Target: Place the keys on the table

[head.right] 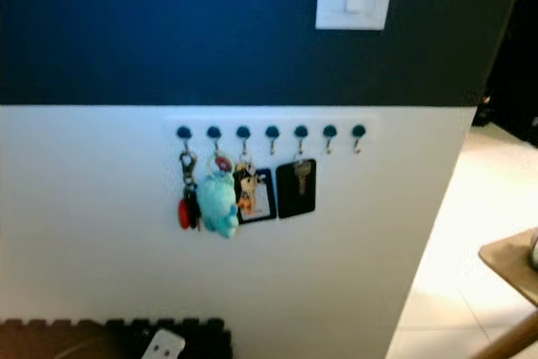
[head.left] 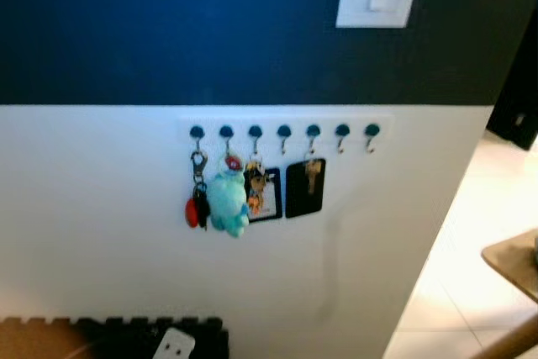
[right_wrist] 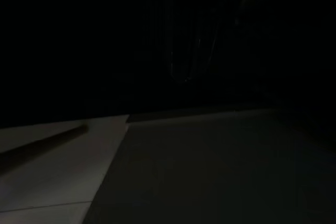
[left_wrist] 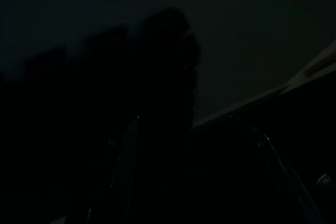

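- bunch of keys with a red fob hangs beside a teal plush charm [head.left: 220, 195] on the white rack of round blue-knobbed hooks [head.left: 284, 132].
- wooden desk [head.left: 513, 262] stands well apart, at right.
- nothing picked up yet; whether either gripper's fingers are open or closed, cannot tell.

Little of the robot can be made out from here, as both arms sit in deep shade. The left gripper [left_wrist: 195, 148] reads as black on near-black: long, narrow, straight-sided shapes, with a thin pale glint running down one edge and a second faint line down the other side. The surface looks smooth and slightly glossy where the light catches it. The right gripper [right_wrist: 195, 59], above the dim floor [right_wrist: 58, 182], is just as dark, a black mass with a few fine, pale vertical streaks of shine on a rounded part. Colours beyond black, and any screws, cables or markings, are too dark to tell.
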`<state>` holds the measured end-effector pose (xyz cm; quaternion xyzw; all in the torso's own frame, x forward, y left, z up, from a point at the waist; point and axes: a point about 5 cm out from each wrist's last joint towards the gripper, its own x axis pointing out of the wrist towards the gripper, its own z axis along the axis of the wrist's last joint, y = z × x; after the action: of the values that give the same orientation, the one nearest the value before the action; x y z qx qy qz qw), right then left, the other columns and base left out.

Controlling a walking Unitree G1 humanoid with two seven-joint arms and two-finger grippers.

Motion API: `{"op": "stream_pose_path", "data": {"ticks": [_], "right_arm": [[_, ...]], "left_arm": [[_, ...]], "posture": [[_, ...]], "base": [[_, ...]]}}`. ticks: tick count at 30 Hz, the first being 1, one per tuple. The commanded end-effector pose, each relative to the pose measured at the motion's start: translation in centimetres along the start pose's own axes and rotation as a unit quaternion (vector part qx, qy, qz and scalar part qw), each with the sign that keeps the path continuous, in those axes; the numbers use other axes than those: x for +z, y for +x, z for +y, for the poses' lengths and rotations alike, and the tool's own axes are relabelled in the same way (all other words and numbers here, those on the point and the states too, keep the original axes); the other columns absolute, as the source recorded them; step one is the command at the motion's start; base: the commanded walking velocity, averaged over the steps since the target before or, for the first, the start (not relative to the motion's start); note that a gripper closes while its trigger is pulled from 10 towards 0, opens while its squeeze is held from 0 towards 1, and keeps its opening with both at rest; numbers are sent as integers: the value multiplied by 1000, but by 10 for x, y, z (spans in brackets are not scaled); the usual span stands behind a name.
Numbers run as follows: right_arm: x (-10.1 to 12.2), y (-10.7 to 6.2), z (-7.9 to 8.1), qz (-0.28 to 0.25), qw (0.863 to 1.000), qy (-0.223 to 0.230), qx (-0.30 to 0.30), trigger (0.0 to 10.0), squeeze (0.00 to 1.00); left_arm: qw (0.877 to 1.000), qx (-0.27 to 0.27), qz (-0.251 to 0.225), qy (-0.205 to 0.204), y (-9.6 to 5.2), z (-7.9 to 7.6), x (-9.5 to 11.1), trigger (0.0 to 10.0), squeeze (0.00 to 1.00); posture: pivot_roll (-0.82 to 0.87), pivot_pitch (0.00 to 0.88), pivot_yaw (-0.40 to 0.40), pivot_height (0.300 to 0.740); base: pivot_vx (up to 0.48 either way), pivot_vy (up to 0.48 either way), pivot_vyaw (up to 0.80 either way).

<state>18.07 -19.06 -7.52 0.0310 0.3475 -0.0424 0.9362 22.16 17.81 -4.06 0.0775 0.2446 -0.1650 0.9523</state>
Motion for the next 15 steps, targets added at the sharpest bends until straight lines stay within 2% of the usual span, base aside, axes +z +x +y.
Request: {"op": "stream_pose_path", "data": {"ticks": [1,10,14,15], "right_arm": [[0,1,2,0,1000,3,2,10000,0],[1,1,3,1,1000,5,5,10000,0],[0,1,2,5,1000,5,5,10000,0],[0,1,2,6,1000,6,5,10000,0]], "left_arm": [[1000,2,10,-4,-2,-1,-6,10000,0],[1000,5,11,-8,-3,-1,-7,10000,0],[1000,6,10,-9,-3,-1,-6,10000,0],[1000,7,10,-10,-2,-2,-6,10000,0]], "posture": [[60,2,23,740],[61,8,21,740],[61,13,20,740],[63,16,20,740]], "base": [[0,0,0],[0,0,0],[0,0,-800],[0,0,0]]}}
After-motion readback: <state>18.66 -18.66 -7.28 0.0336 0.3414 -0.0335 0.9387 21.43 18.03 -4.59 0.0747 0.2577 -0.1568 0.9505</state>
